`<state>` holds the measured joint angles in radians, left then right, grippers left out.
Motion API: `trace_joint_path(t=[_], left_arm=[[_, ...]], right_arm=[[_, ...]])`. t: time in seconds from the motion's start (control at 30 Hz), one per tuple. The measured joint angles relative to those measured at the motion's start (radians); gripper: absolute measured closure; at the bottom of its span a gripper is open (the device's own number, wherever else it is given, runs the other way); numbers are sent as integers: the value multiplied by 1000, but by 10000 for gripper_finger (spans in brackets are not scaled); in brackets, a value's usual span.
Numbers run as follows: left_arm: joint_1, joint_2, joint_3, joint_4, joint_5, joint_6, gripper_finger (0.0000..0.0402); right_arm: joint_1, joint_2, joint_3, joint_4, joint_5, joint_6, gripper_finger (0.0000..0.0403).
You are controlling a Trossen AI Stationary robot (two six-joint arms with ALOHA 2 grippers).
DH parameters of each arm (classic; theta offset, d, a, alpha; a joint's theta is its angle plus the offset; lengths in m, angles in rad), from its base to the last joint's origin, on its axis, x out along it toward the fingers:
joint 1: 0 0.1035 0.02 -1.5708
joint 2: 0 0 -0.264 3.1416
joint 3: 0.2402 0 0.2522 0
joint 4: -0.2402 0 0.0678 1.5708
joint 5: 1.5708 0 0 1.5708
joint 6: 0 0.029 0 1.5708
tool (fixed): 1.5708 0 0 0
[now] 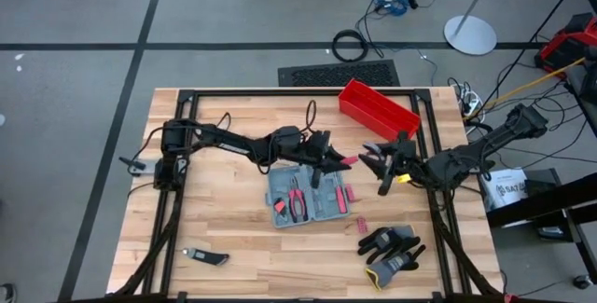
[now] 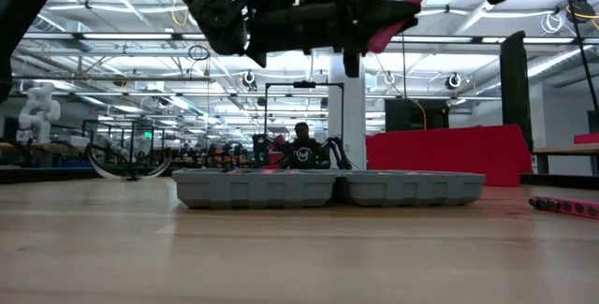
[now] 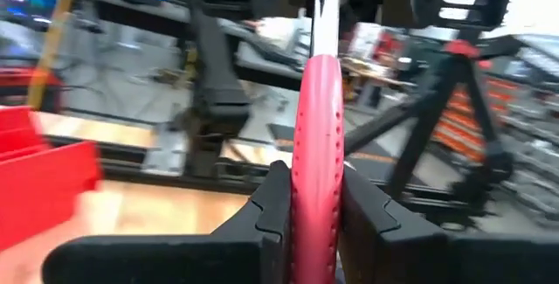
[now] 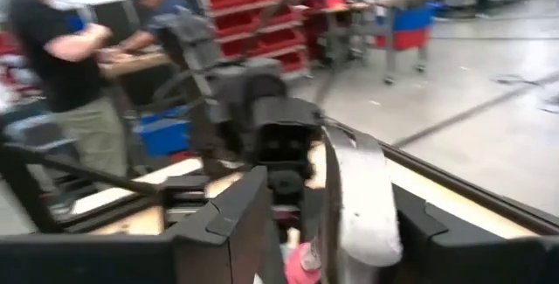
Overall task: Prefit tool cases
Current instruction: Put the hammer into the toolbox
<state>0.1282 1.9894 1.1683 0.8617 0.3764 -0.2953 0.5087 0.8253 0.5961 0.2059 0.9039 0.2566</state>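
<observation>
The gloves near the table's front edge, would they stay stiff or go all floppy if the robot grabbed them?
The gloves lie crumpled with fingers splayed, so they would probably flop and dangle. They look like soft fabric, so likely light, and unlikely to roll or break.

Bare table (image 1: pixel 224 214) lies left of the open tool case (image 1: pixel 308 196), up to a small tool (image 1: pixel 205 258) near the front-left. Right of the case, red bits (image 1: pixel 362 224) and gloves (image 1: pixel 390 247) obstruct. The red bin (image 1: pixel 378 107) blocks the far-right. Both arms meet above the case's far edge.
</observation>
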Motion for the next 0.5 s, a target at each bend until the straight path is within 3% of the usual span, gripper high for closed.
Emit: trace_joint_path(t=[0.23,0.37,0.5], left_arm=[[-39,3,-8,31,-209,89,346],[-68,3,-19,38,-249,-49,346],[-98,3,-75,43,-295,-177,346]], right_arm=[[0,2,2,-21,60,26,244],[1,-1,3,-28,156,28,244],[3,-9,3,-43,158,18,244]])
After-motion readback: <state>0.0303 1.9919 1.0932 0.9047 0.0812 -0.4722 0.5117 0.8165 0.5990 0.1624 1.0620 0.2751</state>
